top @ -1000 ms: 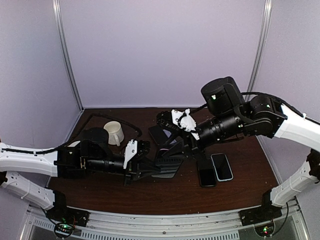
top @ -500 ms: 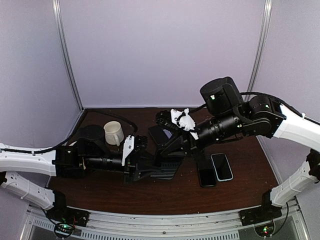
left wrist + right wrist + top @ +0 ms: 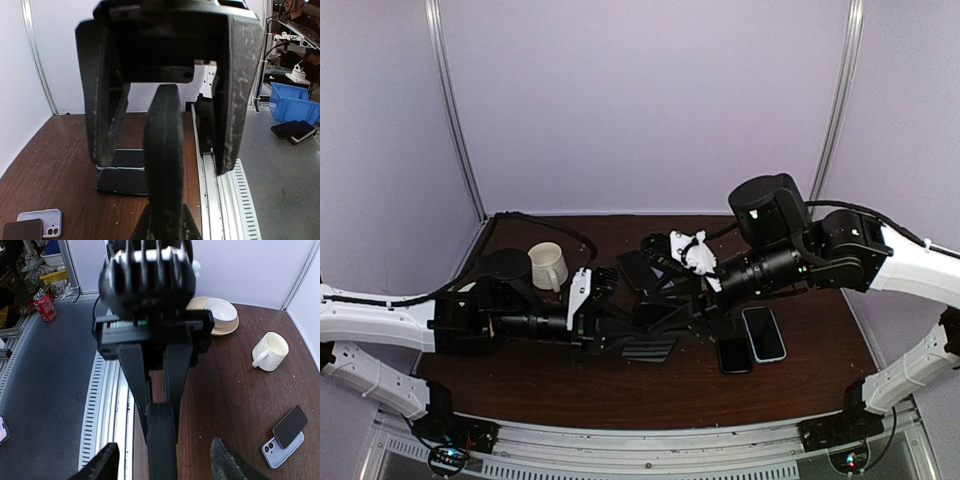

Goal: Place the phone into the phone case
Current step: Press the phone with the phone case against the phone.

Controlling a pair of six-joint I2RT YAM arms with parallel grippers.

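Right wrist: left fingers (image 3: 134, 375) pinch a dark slab (image 3: 161, 440), phone or case unclear; right fingers (image 3: 227, 460) spread, flanking it, probably to regrip. Pale phone case (image 3: 280, 452) lies well apart from them. Left wrist: slab untouched between right fingers. Top: slab above desk (image 3: 620, 395).

Pale lavender walls (image 3: 650, 100) close in the back and both sides, meeting at thin metal uprights (image 3: 455, 110) in the corners. The counter (image 3: 670, 390) is dark brown wood, flecked with pale specks, and a slotted aluminium rail (image 3: 650, 455) runs along its near edge. The light is soft and even (shadows on the wood are faint). Beyond the rail, the wrist views show a grey floor (image 3: 45, 390). Blue bins (image 3: 292, 105) stand on it to one side. On the other side are a red can (image 3: 45, 307) and workshop clutter (image 3: 20, 260) too blurred to sort out.
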